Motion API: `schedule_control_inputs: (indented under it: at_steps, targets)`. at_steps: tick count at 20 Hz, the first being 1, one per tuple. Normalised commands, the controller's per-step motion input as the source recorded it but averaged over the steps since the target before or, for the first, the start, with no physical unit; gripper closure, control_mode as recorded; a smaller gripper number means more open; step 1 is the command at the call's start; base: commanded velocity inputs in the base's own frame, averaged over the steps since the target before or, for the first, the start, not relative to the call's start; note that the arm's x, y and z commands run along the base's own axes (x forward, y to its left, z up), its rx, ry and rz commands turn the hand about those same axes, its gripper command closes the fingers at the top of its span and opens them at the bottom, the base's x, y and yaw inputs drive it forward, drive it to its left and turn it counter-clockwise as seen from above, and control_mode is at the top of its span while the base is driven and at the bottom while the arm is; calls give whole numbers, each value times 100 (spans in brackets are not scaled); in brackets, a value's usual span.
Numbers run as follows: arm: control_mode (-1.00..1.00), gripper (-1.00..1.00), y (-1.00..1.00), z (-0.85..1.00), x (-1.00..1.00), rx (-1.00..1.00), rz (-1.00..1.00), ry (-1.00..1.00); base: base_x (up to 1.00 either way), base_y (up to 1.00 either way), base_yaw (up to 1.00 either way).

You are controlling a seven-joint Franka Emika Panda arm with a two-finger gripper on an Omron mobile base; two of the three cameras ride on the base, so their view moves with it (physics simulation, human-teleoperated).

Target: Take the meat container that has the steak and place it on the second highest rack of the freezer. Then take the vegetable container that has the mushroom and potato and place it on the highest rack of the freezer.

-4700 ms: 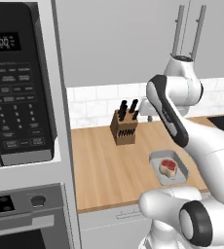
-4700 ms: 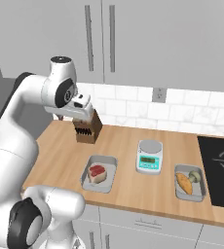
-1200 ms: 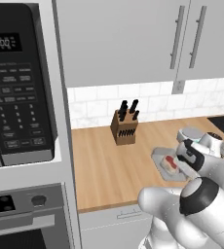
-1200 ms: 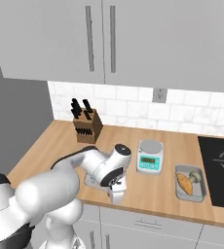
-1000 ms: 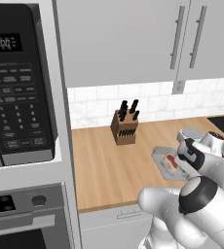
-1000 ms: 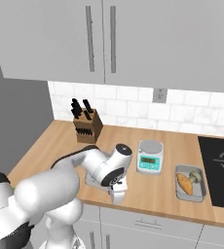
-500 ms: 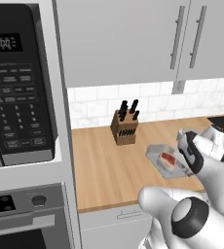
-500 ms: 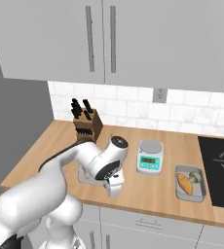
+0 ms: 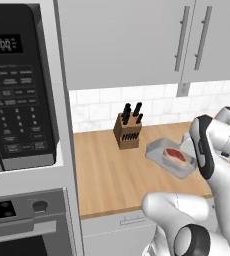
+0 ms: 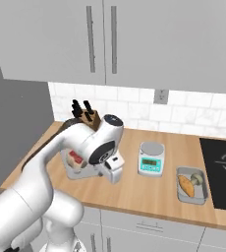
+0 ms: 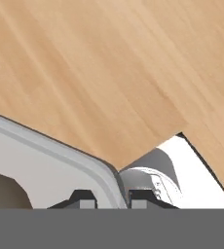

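The knife block [image 9: 128,131] is standing at the back of the wooden worktop [image 9: 109,175], just behind and to the left of the meat container [image 9: 170,157], with the tiled wall behind it. In the right base view a small scale [image 10: 151,158] is sitting in the middle of the worktop [image 10: 149,192], and beyond it, near the black cooktop [image 10: 223,172], the vegetable container [image 10: 191,185] is lying flat with the potato [image 10: 186,185] along its length and the mushroom [image 10: 198,179] tucked beside it at the far side. The robot's own white arm is crossing in front of the meat container [image 10: 78,167] there, hiding most of it. From the left base view the grey tray is tilting, its long axis running from upper left down to the right, raised off the wood, with the steak [image 9: 176,154] lying in it near the middle. In the hand view the gripper [image 11: 107,197] is showing its jaws nearly together, pinching the rounded rim of the meat container [image 11: 46,165] between the two dark tips, wood grain spreading beyond.
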Motion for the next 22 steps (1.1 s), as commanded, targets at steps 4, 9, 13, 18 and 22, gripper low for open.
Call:
schedule_control_inputs:
  at_steps: [4,9,13,18,22]
  targets:
    - [-100,100,0,100,-13,0,51,-3,0,0,0]
    - [-100,100,0,100,-25,-1,49,-6,0,0,0]
    - [-100,100,6,98,-19,-9,47,-5,0,0,0]
    - [-100,100,6,56,-32,-7,42,-9,0,0,0]
    - [100,100,0,4,-11,-2,8,-3,-9,0,8]
